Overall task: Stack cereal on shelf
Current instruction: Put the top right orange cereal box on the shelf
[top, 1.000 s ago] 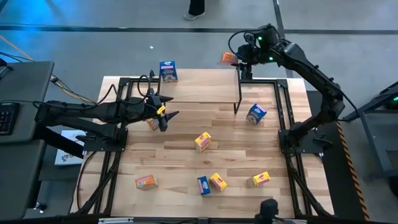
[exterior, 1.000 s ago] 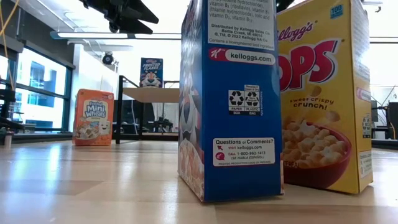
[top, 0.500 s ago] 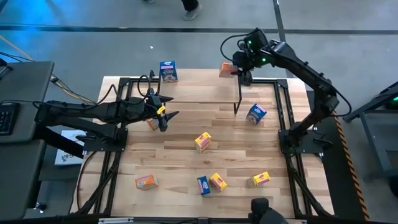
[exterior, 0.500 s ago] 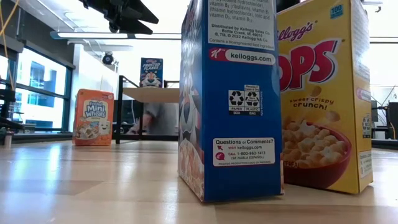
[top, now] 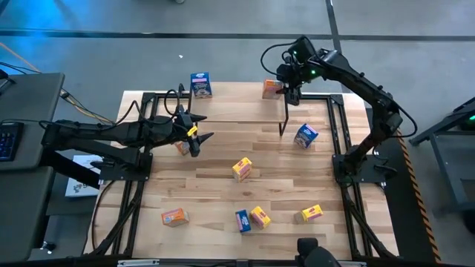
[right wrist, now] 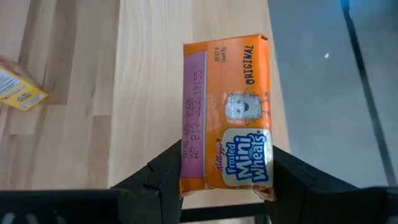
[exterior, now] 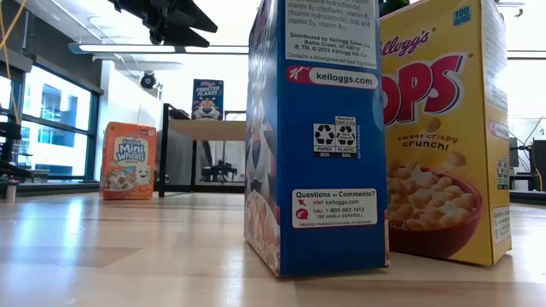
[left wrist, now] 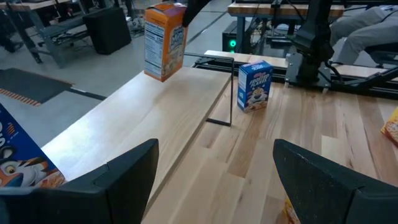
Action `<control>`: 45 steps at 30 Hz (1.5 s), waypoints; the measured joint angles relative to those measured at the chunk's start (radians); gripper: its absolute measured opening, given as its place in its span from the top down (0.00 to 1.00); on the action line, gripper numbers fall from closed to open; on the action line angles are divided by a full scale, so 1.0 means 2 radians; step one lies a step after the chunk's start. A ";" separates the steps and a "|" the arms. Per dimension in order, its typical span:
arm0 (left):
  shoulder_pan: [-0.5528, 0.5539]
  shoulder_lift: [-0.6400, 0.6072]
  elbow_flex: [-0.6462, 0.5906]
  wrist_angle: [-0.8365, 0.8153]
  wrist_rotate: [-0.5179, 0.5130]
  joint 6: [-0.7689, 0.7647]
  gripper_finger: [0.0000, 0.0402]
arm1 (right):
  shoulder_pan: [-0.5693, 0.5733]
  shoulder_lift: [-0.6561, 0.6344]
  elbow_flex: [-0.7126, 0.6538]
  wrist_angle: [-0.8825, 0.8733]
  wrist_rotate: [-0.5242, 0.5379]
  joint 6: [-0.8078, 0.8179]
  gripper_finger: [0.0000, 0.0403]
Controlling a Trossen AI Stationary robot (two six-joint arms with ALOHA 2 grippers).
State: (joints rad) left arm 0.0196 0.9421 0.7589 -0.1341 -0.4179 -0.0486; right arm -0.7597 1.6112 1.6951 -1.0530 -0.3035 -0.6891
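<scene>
The shelf (top: pixel 237 102) stands at the table's far side, with one blue cereal box (top: pixel 200 84) upright on its left end. My right gripper (top: pixel 287 90) is over the shelf's right end, shut on an orange cereal box (top: pixel 271 89), which also shows in the left wrist view (left wrist: pixel 165 40). My left gripper (top: pixel 199 138) hovers open over the table near the shelf's left end, beside another orange box (top: pixel 182 147). More boxes sit on the table: blue (top: pixel 306 135), yellow (top: pixel 242 168), and several near the front edge. My right gripper pinches the orange box between its two fingers (right wrist: pixel 163 177) at one end (right wrist: pixel 227 177), one finger on each of two opposite sides. The fingers come from above, pointing down. The box hangs slightly tilted, low over the shelf's right end (left wrist: pixel 186 93); whether its bottom touches the plank I cannot tell.
Near the front edge lie an orange box (top: pixel 175 216), a blue (top: pixel 243 220) and a yellow one (top: pixel 260 216) side by side, and another yellow (top: pixel 312 213). Black frame rails (top: pixel 338 133) run along both table sides. The shelf's middle is bare.
My right gripper has lowered the orange box toward the shelf's right end, with little sideways movement. The left arm has kept still.
</scene>
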 joint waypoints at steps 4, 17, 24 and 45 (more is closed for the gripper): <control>0.000 0.000 0.000 0.000 0.000 0.000 0.23 | 0.000 0.004 0.000 -0.005 0.004 0.000 0.60; 0.000 0.000 0.000 0.000 0.000 0.000 0.23 | 0.000 0.016 -0.001 -0.009 0.000 0.006 0.60; 0.000 0.000 0.000 0.000 0.000 0.000 0.23 | 0.000 0.021 -0.001 -0.005 0.000 0.006 0.60; 0.000 0.000 0.000 0.000 0.000 0.000 0.23 | -0.006 0.024 -0.002 0.010 0.030 0.006 0.40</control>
State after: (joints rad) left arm 0.0196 0.9421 0.7589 -0.1337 -0.4181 -0.0486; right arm -0.7727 1.6585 1.6910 -1.0327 -0.2443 -0.6773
